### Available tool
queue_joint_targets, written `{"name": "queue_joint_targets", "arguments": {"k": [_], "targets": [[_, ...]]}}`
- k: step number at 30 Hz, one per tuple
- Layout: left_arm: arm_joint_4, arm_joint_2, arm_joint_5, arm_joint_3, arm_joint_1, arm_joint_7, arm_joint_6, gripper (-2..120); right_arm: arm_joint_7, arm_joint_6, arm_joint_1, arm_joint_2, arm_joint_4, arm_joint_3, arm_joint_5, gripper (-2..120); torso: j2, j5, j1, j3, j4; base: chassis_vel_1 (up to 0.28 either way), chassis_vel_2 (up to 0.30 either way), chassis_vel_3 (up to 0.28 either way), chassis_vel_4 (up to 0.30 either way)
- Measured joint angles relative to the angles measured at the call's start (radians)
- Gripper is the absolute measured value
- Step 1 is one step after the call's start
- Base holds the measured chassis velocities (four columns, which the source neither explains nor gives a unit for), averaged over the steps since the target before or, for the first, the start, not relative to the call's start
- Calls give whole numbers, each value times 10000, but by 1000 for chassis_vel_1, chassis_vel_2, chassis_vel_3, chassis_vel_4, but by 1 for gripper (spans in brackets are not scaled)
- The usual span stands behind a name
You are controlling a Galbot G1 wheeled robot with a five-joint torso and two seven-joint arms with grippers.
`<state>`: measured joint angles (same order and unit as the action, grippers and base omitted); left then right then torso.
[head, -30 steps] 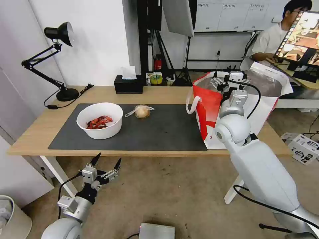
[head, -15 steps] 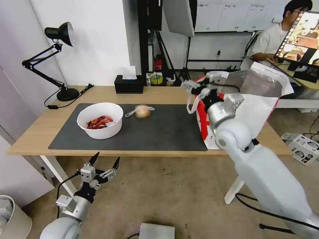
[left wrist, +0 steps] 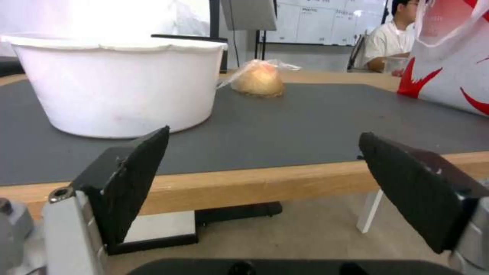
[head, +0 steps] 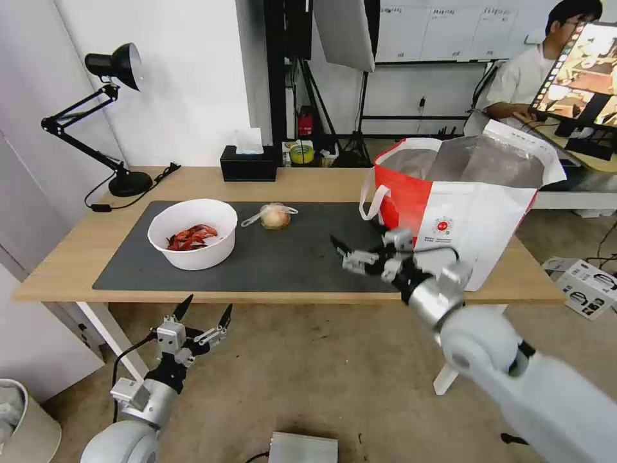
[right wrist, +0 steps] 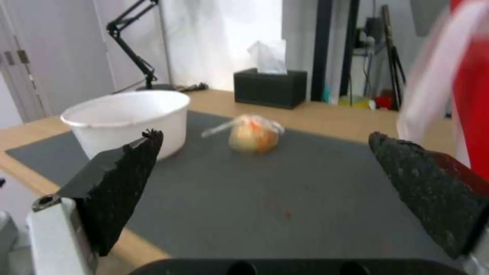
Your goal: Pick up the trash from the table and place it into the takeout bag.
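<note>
On the dark grey mat (head: 308,257) of the table (head: 64,270) stands a white bowl (head: 193,233) with red crayfish shells (head: 191,236). To its right lies a small clear bag with a beige lump (head: 275,217). The takeout bag (head: 463,206) stands open at the table's right end. My right gripper (head: 360,247) hovers open and empty over the mat's front right part, facing the small bag (right wrist: 253,135) and the bowl (right wrist: 127,118). Below the front edge my left gripper (head: 209,307) hangs open, level with the bowl (left wrist: 122,95).
A black desk lamp (head: 116,116) and a black tissue box (head: 249,164) stand along the table's far side. On the floor are a pale bin (head: 26,424) at lower left, a grey box (head: 302,447) in front and a carton (head: 585,286) at right.
My right arm has swung from over the takeout bag's mouth down and to the left, and now sits low over the mat. The left gripper has hardly moved.
</note>
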<state>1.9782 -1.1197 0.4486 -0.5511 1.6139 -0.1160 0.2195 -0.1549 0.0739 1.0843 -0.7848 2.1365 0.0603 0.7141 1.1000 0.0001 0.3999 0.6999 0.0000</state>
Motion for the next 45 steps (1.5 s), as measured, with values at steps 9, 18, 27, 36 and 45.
{"name": "queue_joint_targets", "arguments": {"k": [9,18,27,36,45], "targets": [[-33,-60,-70,-13,107,-20,98,100,15,-1341,2400,-587,-451,603,-1329,100,0,-1,0,0,-1,0,0,0,0],[-84,-114,-99,40,162,-30,118,100,75,-1890,3054,-1217,-1062,680,-2006,100,-1,-1,1,0,0,0,0,0,0],[-96,-95,-108,-38,260,-41,170,100,31,-1891,3162,-1469,-1177,651,-2214,100,-1,-2,0,0,0,0,0,0,0],[-130,-96,-59,-56,272,-44,173,100,8,-1865,3114,-1534,-1206,646,-2271,100,-1,-2,0,1,0,0,0,0,0],[-176,-100,-57,-49,244,-44,171,100,55,-1509,2077,-1623,-1344,235,-1957,100,-1,-1,0,1,1,0,0,0,0]]}}
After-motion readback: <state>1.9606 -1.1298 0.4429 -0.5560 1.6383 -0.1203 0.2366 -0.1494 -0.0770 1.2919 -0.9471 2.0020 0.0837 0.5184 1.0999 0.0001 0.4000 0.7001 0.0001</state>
